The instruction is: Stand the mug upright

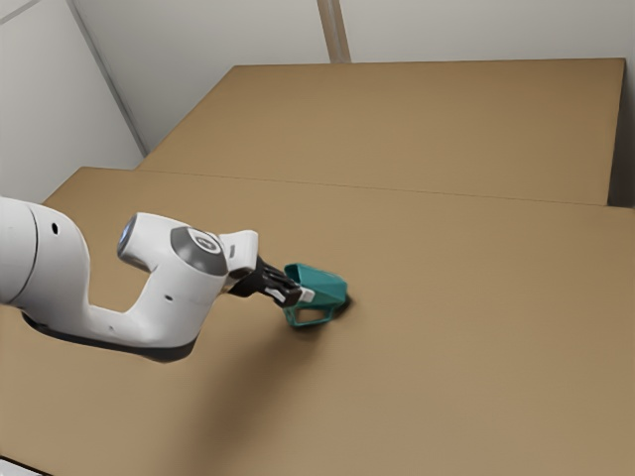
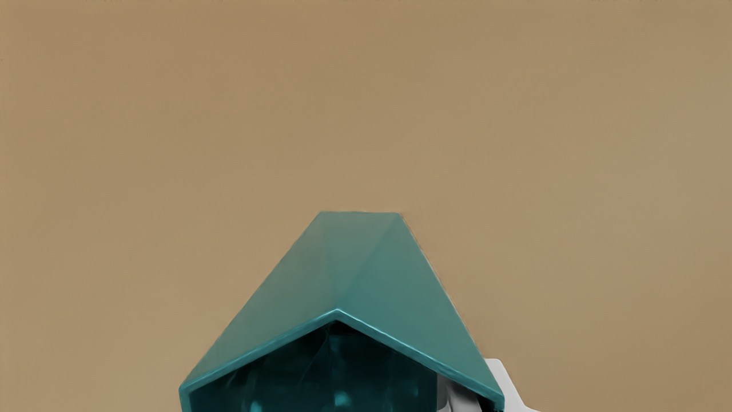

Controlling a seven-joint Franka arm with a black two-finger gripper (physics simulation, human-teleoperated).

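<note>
Gripping a tipped teal mug (image 1: 325,286), fingers (image 1: 297,295) clamped on its wall, brown table (image 1: 476,347)

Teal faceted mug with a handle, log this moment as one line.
teal faceted mug: tipped over, mouth facing gripper | black two-finger gripper: at the mug's mouth end | grip: unclear | upright: not yet

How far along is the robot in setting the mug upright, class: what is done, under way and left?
Done: the gripper is at the open end of the mug.
In hand: probably securing the mug; whether it is firmly held, I can't tell.
Left: the turning itself. The mug is still on its side, mouth toward the gripper, so it seems to need tipping up and standing on its base on the table.
</note>
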